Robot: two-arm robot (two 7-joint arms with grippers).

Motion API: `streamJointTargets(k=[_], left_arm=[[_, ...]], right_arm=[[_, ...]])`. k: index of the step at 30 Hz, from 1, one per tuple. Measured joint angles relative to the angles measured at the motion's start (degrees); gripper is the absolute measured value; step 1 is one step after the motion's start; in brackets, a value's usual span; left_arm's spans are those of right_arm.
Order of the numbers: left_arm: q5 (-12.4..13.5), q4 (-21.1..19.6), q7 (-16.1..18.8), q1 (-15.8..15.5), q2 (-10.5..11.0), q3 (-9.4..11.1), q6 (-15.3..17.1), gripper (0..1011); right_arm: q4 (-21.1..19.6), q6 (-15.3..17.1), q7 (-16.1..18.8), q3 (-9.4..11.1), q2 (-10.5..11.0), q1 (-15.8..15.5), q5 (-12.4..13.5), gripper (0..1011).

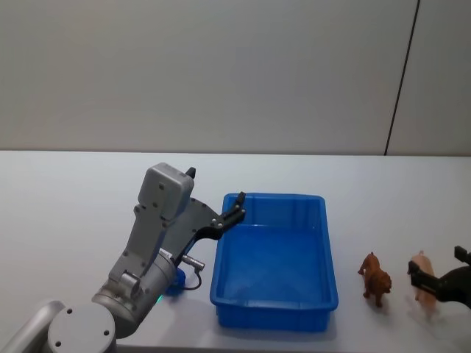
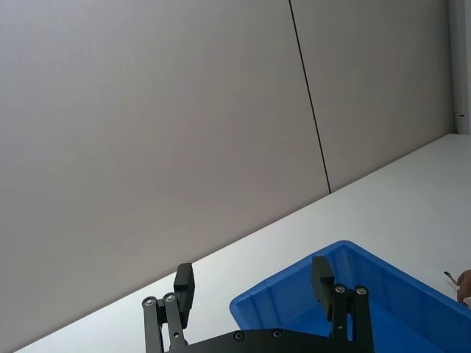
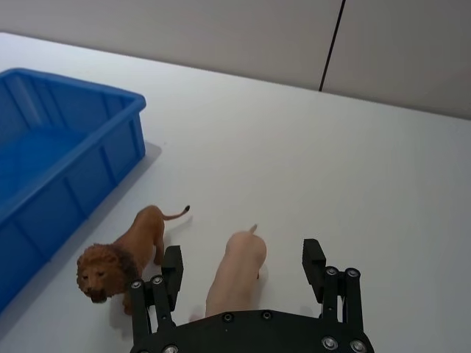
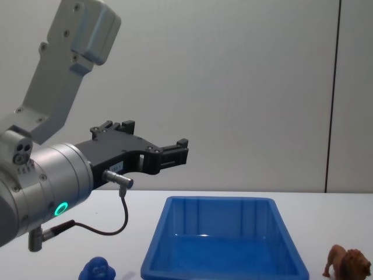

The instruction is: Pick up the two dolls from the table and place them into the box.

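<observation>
The white table point(image 1: 73, 220) carries the blue box point(image 1: 271, 316), which sits empty near its front edge. The left gripper point(image 2: 252, 283) hangs in the air above the box's left wall, toward its far left corner, with its fingers spread wide and nothing between them. The right gripper point(image 3: 243, 257) is low over the table well to the right of the box, also spread wide, one finger on each side of the pig point(image 1: 422, 268) with a gap on both sides, so it grips nothing. The lion point(image 1: 375, 278) stands upright on the table just right of the box, and the pig stands just beyond it, farther from the box. A small blue figure point(image 4: 98, 269) sits on the table left of the box's front left corner.
</observation>
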Motion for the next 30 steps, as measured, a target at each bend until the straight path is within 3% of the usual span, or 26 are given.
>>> streamJointTargets(k=[19, 30], left_arm=[[0.0, 0.0, 0.0, 0.0, 0.0, 0.0, 0.0, 1002], [0.0, 0.0, 0.0, 0.0, 0.0, 0.0, 0.0, 1002]], right_arm=[[2.2, 4.5, 0.9, -1.2, -0.8, 0.3, -2.2, 995], [3.1, 6.5, 1.2, -1.6, -1.5, 1.0, -2.5, 705]])
